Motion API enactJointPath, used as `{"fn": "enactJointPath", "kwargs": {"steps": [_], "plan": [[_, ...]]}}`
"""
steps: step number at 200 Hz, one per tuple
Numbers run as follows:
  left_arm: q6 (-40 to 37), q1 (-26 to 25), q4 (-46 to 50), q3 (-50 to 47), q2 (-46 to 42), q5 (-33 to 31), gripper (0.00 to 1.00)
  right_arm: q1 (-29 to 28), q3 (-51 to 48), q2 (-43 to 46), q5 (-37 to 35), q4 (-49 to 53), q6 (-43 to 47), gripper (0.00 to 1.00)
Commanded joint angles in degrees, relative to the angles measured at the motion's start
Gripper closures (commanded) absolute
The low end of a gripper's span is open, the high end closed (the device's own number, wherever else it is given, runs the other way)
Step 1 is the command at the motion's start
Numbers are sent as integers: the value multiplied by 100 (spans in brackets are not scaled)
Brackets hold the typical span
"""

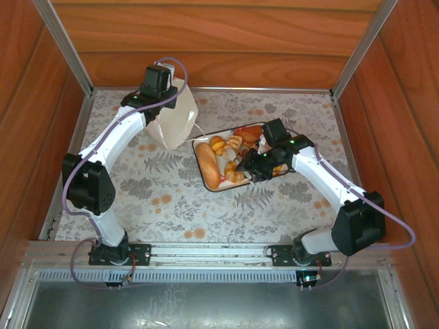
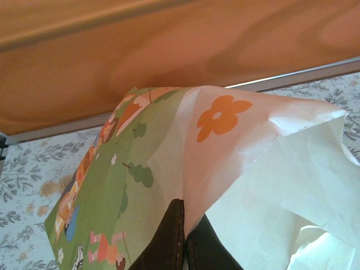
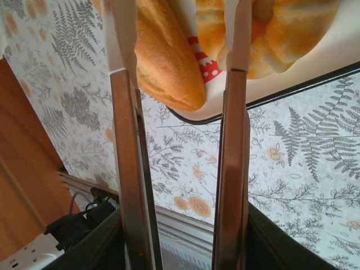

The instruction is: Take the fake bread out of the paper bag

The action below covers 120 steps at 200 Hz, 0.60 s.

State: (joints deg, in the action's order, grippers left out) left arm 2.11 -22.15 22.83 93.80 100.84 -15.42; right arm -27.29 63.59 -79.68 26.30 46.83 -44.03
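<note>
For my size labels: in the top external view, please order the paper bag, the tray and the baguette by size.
1 and 2. tray and paper bag: they look alike. The bag stands nearer the camera and the left arm partly hides it, so I do not rank them.
3. baguette: clearly the smallest.

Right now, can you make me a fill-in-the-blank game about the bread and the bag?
1. The left gripper pinches the paper ____.
2. The baguette lies on the white ____.
3. The jaws of the right gripper are ____, holding nothing.
Missing words: bag; tray; open.
</note>
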Motion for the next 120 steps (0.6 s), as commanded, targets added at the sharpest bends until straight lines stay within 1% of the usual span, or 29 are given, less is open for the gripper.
{"fn": "enactJointPath", "kwargs": {"steps": [1,23,42,72,91,120], "plan": [[-51,-26,48,191,94,-102,100,31,244,263,139,336,131,52],[-70,-26,44,225,85,-113,100,36,372,338,21,576,192,52],[-79,-26,46,241,64,-125,100,39,528,428,-134,808,270,55],[-31,-26,46,244,-19,-1,100,79,802,584,-395,1011,382,67],[-9,-33,51,218,-117,138,100,131,956,619,-452,1077,458,72],[3,38,111,117,-378,484,100,227,1136,741,-560,1092,598,75]]}}
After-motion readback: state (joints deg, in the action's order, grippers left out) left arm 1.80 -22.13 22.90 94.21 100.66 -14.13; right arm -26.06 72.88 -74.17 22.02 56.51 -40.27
